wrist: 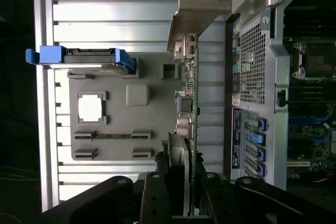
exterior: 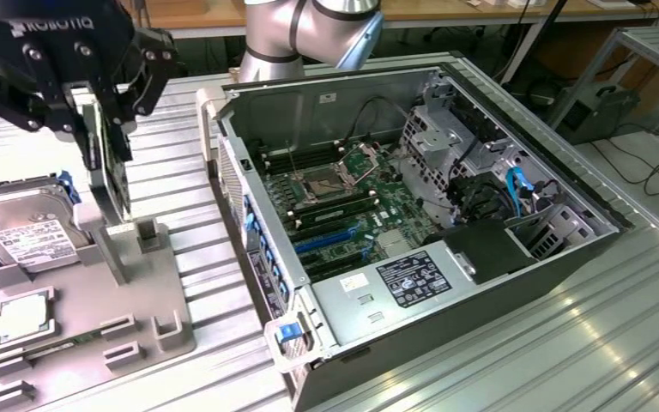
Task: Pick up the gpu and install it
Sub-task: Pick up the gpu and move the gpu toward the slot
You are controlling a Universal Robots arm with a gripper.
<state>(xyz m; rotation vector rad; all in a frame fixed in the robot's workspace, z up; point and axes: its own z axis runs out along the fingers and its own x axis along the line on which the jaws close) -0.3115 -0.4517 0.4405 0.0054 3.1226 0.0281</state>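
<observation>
- The gpu (exterior: 110, 180) stood upright in the grip of the end effector (exterior: 103, 116), at the exterior view's left and well apart from the open computer case (exterior: 278, 116).
- I saw the end effector closed narrowly on the card, one black finger on each flat face, gripping its upper part.
- In the exterior view the card was nearly edge-on and hung over the grey fixture (exterior: 89, 309). Its lower edge was at the top of the fixture's upright post (exterior: 135, 245). I could not tell whether the two touched.
- Through the wrist view I looked down along the gpu (wrist: 188, 108). Its thin board edge ran away from the end effector (wrist: 184, 182), and its silver bracket (wrist: 197, 9) was at the far end.
- The grey fixture (wrist: 136, 129) lay beneath the card, on the ribbed metal counter (wrist: 121, 19).
- The fixture also carried a hard drive (exterior: 27, 232) with a white label and blue side rails, and a small square chip (exterior: 23, 313) sat in a recess near it.
- The case lay on its side on the counter (exterior: 559, 343), at the exterior view's right, with its motherboard (exterior: 353, 215) facing up and blue slots (exterior: 329, 236) showing on the board.
- The arm (exterior: 306, 34) rose behind the case.
</observation>
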